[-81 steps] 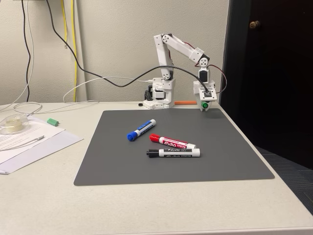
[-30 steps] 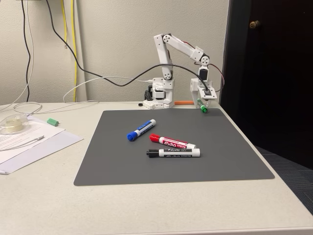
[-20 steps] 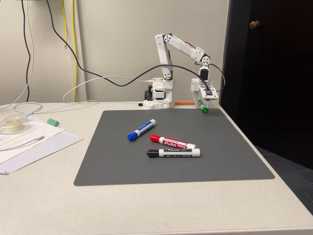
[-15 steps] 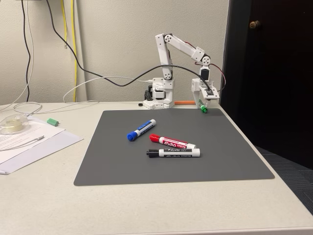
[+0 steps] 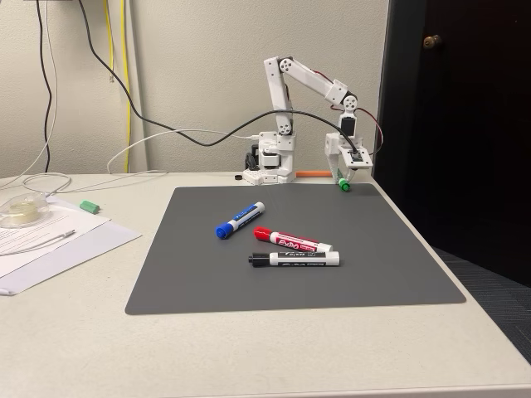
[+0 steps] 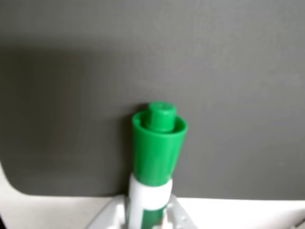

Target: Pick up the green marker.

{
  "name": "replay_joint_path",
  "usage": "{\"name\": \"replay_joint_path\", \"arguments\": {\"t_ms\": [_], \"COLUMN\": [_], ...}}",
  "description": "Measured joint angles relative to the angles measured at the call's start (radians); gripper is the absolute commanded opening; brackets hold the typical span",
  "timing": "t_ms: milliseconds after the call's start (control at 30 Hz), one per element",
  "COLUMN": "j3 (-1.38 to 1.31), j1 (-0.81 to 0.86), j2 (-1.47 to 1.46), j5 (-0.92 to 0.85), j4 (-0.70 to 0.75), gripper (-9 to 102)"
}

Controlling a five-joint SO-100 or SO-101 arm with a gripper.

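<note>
My gripper (image 5: 343,172) is at the back right corner of the grey mat (image 5: 249,282), shut on the green marker (image 5: 341,182). The marker hangs tilted, its green end pointing down and to the right, just above the mat. In the wrist view the green marker (image 6: 157,148) sticks out from between the white fingers (image 6: 107,220) at the bottom edge, its green end over the dark mat (image 6: 228,71). The gripper (image 6: 145,217) clamps the marker's white barrel.
On the middle of the mat lie a blue-capped marker (image 5: 240,220), a red-capped marker (image 5: 290,241) and a black-capped marker (image 5: 294,259). Papers (image 5: 50,240), a tape roll (image 5: 20,209) and a small green piece (image 5: 90,206) sit at the left. The table edge and a dark door are at the right.
The gripper has risen from the mat with the green marker in it, and the marker now hangs tilted. Over the last second it rose only slightly.
</note>
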Motion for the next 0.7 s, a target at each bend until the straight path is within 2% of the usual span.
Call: {"name": "replay_joint_path", "arguments": {"t_ms": [367,700], "j3": [0.000,-0.017], "j1": [0.003,0.074], "j2": [0.012,0.087], "j5": [0.000,-0.034], "j4": [0.003,0.061], "gripper": [10,10]}}
